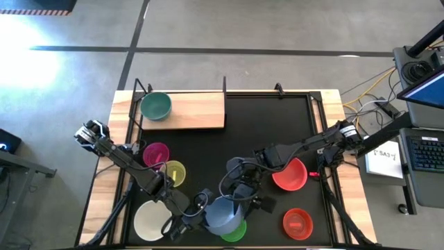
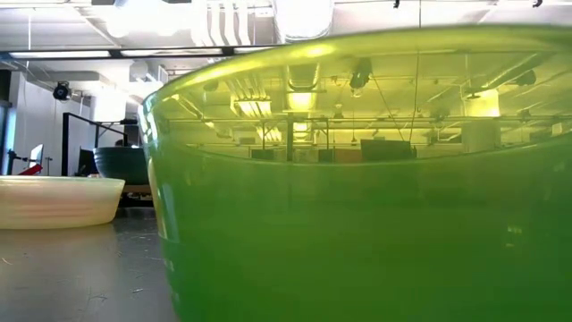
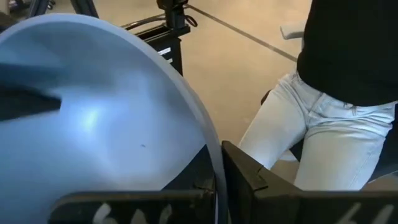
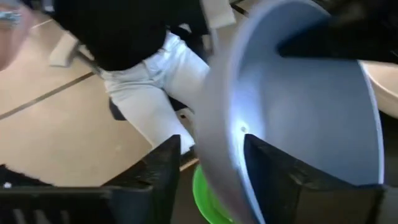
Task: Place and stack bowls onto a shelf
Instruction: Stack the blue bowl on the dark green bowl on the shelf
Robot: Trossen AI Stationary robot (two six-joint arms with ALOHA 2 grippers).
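A blue-grey bowl (image 1: 223,215) is held tipped on its side near the table's near edge, above a green bowl (image 1: 236,232) that fills the low view (image 2: 357,179). My left gripper (image 1: 200,217) is at the bowl's left side and my right gripper (image 1: 244,203) at its right side; both are shut on its rim. A teal bowl (image 1: 156,105) stands on the wooden shelf (image 1: 198,111) at the far left. My left gripper holds the blue-grey bowl's rim (image 3: 212,155) with one finger (image 3: 249,180) on the outer wall; the inner finger is inside the bowl. It comes from the table's left. The bowl is tipped and clear of the table. My right gripper has the bowl's rim (image 4: 217,130) between its fingers, one finger (image 4: 163,168) outside the wall and one (image 4: 280,180) inside. It comes from the table's right and far side. The bowl is tilted, with the green bowl (image 4: 208,199) below it.
On the table stand a magenta bowl (image 1: 156,153), a yellow bowl (image 1: 174,172), a cream bowl (image 1: 152,221), a large red bowl (image 1: 291,173) and a small red bowl (image 1: 297,223). A person in light trousers (image 3: 311,130) stands beyond the near edge.
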